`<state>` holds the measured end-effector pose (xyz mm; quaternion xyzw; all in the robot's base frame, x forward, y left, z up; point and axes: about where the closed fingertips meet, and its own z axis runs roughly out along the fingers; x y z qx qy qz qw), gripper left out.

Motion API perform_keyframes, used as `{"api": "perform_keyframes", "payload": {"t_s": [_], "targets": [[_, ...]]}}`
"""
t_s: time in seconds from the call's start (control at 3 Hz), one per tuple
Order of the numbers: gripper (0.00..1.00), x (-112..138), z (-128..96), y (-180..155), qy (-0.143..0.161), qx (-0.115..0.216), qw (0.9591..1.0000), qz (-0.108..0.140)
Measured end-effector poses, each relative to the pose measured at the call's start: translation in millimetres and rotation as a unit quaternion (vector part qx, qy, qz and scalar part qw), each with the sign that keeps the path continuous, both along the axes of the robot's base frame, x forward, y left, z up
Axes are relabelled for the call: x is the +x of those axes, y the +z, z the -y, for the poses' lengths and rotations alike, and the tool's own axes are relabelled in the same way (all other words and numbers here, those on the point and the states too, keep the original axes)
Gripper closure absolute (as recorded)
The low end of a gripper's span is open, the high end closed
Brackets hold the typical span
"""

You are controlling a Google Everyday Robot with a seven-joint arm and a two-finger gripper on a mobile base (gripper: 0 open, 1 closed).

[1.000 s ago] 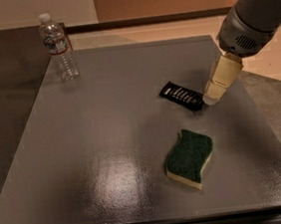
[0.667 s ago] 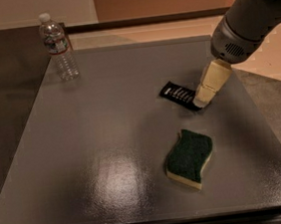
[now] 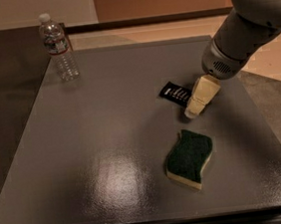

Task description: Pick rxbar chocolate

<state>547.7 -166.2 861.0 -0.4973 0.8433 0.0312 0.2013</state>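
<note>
Arm (image 3: 245, 33) slants down from upper right, gripper (image 3: 192, 109) just beside rxbar chocolate (image 3: 176, 93).

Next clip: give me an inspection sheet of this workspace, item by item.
Surface: grey table, glossy, glare patch near the front.
Job's things: rxbar chocolate lying flat, right of centre, not lifted.
Clutter: green-and-yellow sponge in front of the bar; water bottle upright at the far left corner.
Grippers: pincer tilted down at the bar's right end; contact unclear.
Cables: nothing seen.
Surroundings: dark counter to the left, tan floor behind.
</note>
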Motion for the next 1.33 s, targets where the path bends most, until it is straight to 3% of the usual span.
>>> {"api": "perform_keyframes", "payload": {"t_s": [0.67,1.0,1.33], "targets": [[0.0,-0.3,-8.2,-28.9,-0.001,0.004,0.9998,-0.021],[0.16,0.0,-11.6,-36.3,0.0,0.005,0.9994,-0.033],[0.38,0.6,-14.6,-37.1,0.0,0.01,0.9992,-0.04]]}}
